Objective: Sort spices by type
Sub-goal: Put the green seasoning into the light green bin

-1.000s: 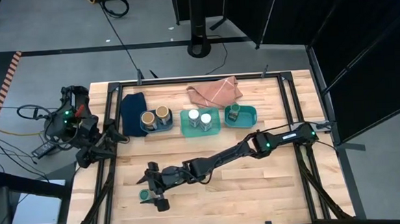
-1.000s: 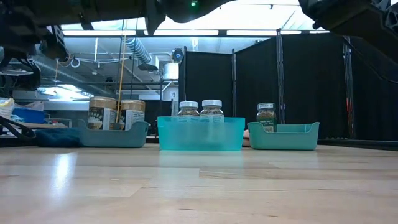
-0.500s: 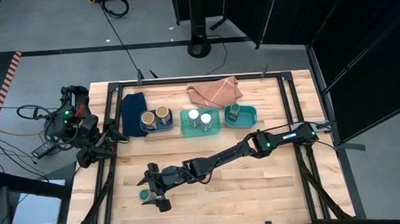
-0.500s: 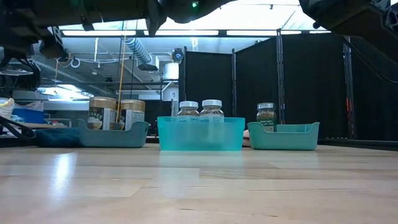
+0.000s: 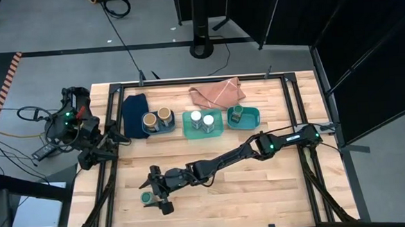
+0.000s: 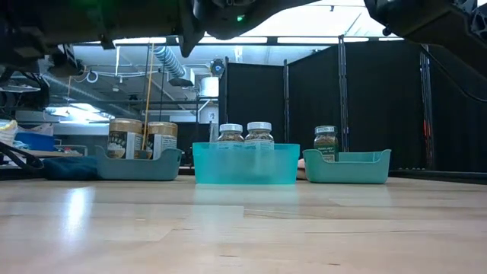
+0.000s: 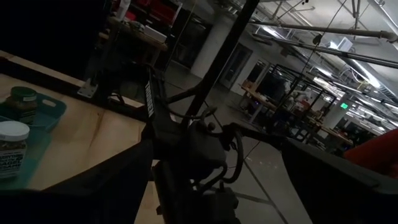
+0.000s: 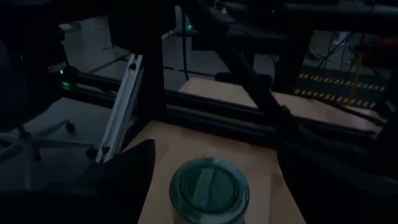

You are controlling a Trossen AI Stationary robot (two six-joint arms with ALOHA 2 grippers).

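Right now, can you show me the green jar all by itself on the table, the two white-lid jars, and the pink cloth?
Lone green-lidded jar (image 5: 146, 197), high view, on its lid.
White-lidded jars (image 5: 196, 117), high view, on the left jar's lid.
Pink cloth (image 5: 217, 92), high view, on its middle.

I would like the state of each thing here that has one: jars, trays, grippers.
Tan jars: upright, in left tray.
White jars: upright, in middle tray.
Green jar: upright, in right tray.
Loose green jar: upright on table, unsorted.
Right gripper: open, around loose jar.
Left gripper: open, waiting beside left tray.
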